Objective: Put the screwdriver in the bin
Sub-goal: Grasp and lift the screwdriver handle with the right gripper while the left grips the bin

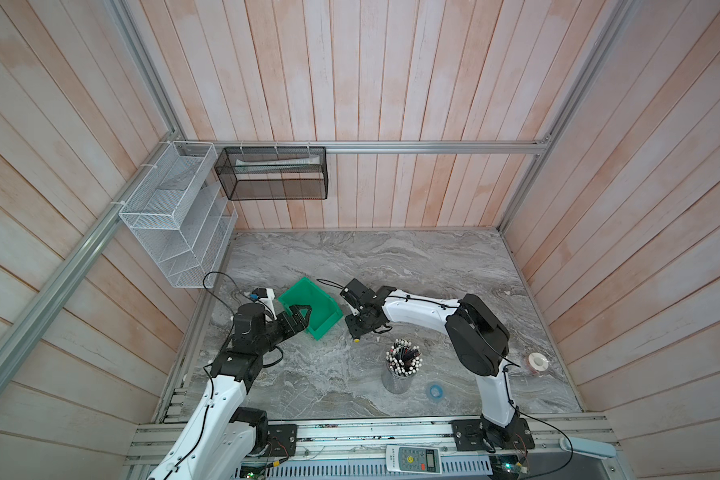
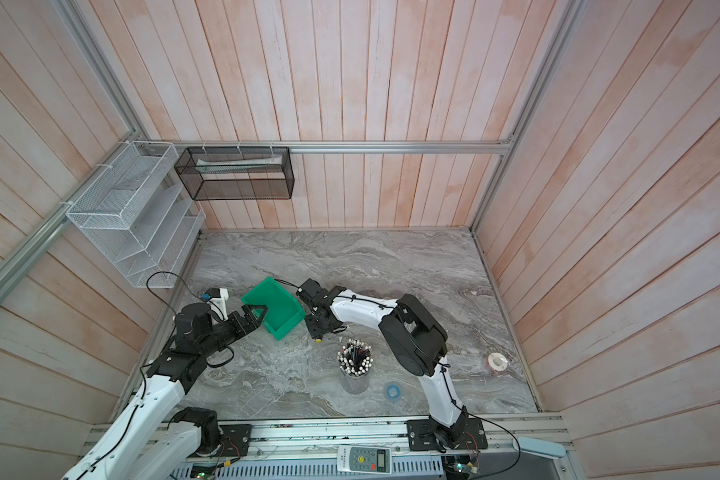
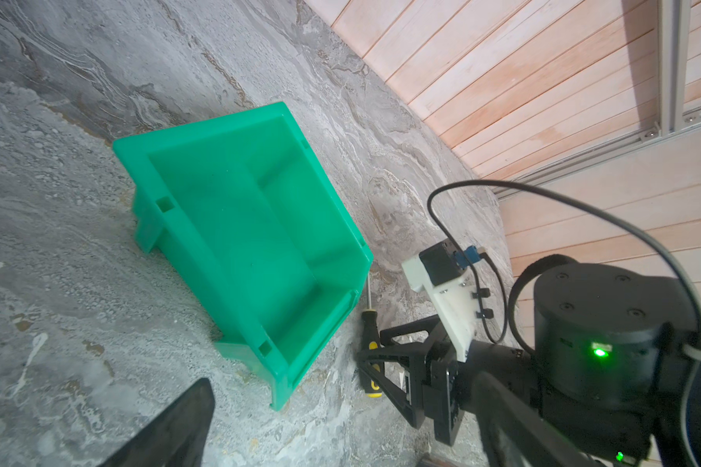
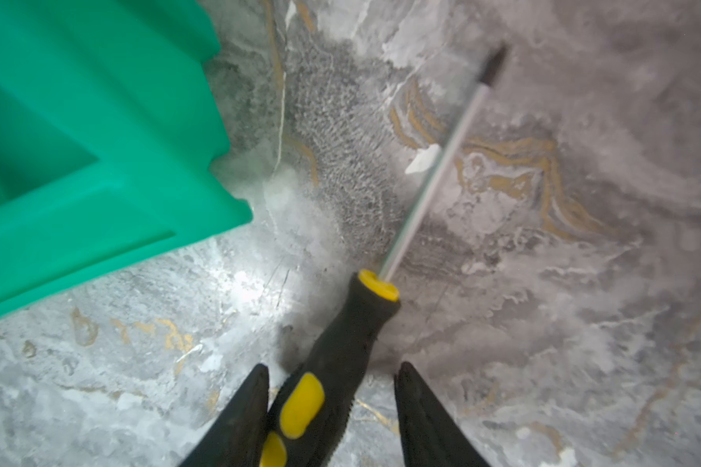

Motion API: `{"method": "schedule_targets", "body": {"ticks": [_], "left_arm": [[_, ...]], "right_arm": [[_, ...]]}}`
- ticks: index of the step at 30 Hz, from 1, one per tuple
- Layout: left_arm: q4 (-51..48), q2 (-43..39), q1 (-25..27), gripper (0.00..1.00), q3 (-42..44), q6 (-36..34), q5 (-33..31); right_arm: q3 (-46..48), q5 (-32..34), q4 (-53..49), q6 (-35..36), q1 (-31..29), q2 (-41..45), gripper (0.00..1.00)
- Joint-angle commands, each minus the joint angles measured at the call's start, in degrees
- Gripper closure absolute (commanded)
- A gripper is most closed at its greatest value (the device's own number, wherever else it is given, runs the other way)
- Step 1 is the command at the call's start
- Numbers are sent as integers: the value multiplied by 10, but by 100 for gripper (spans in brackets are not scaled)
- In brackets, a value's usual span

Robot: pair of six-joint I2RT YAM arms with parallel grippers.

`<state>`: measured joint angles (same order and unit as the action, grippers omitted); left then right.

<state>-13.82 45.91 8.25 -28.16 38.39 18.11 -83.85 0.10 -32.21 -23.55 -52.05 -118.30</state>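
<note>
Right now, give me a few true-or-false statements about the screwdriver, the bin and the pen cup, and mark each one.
1. The screwdriver lies inside the bin. False: it lies on the table beside the bin, outside it.
2. The bin holds nothing. True.
3. The right arm's fingers straddle the screwdriver's handle. True.
4. The pen cup lies tipped over. False: it stands upright, full of pens.
</note>
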Motion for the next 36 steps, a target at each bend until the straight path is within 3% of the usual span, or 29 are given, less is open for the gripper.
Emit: {"method": "schedule_targets", "body": {"ticks": [1, 8, 12, 19, 23, 36], "left_arm": [[-3, -11, -2, 0, -6, -2, -29], [41, -22, -3, 0, 37, 49, -48], [73, 6, -4, 0, 44, 67, -43], [147, 91, -22, 0, 45, 84, -25], [183, 140, -22, 0, 46, 100, -49], [330, 346, -20, 0, -22, 127, -43]], "right_arm": [[18, 15, 5, 10, 1, -21, 50], [64, 35, 56, 4, 7, 12, 62], [81, 42, 72, 7, 13, 33, 77], [108, 65, 110, 6, 35, 108, 79], [131, 83, 119, 10, 57, 149, 79], [218, 44, 190, -7, 135, 260, 79]]}}
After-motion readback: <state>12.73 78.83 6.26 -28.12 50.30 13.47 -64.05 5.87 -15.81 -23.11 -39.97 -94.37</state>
